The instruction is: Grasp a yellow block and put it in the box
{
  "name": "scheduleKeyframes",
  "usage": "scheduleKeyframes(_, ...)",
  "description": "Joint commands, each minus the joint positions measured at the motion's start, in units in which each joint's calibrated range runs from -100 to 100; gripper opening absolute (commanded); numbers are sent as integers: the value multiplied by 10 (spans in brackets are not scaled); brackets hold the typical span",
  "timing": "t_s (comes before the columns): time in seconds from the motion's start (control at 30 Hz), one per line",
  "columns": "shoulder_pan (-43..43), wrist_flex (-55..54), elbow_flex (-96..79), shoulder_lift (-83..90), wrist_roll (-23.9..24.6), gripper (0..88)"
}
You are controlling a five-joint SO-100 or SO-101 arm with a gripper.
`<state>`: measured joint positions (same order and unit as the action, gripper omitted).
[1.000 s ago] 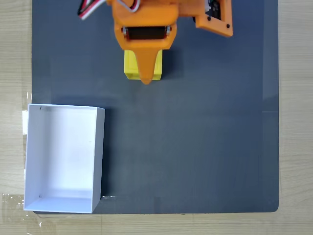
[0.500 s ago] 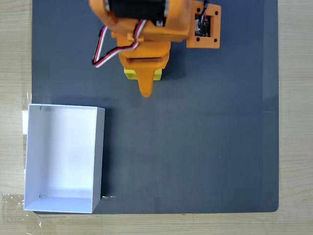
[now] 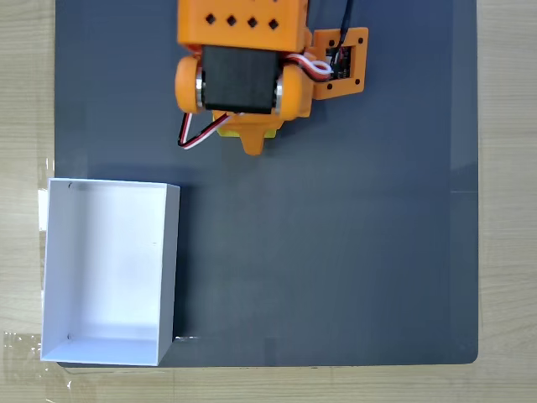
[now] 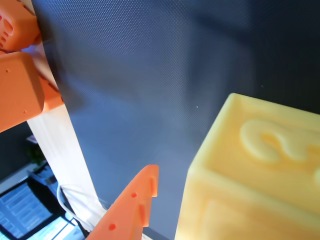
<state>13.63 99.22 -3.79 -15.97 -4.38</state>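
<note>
Block (image 4: 250,170) sits upright, seemingly unclamped beside claw (image 3: 252,144).

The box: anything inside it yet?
No. The box shows only its bare white floor in the fixed view. The yellow block sits on the dark mat under the arm, mostly covered there.
</note>
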Motion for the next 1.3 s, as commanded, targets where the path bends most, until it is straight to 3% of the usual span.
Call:
scheduleKeyframes(0.0, 0, 4, 19, -4, -2, 464)
scheduleKeyframes(0.3, 0, -20, 19, -3, -2, 253)
scheduleKeyframes(0.67, -2, -24, 19, 22, -2, 243)
scheduleKeyframes(0.9, -57, -60, 18, 130, -2, 243)
scheduleKeyframes(1.07, -90, -137, 18, 228, -1, 243)
scheduleKeyframes(1.27, -52, -319, 18, 321, -1, 243)
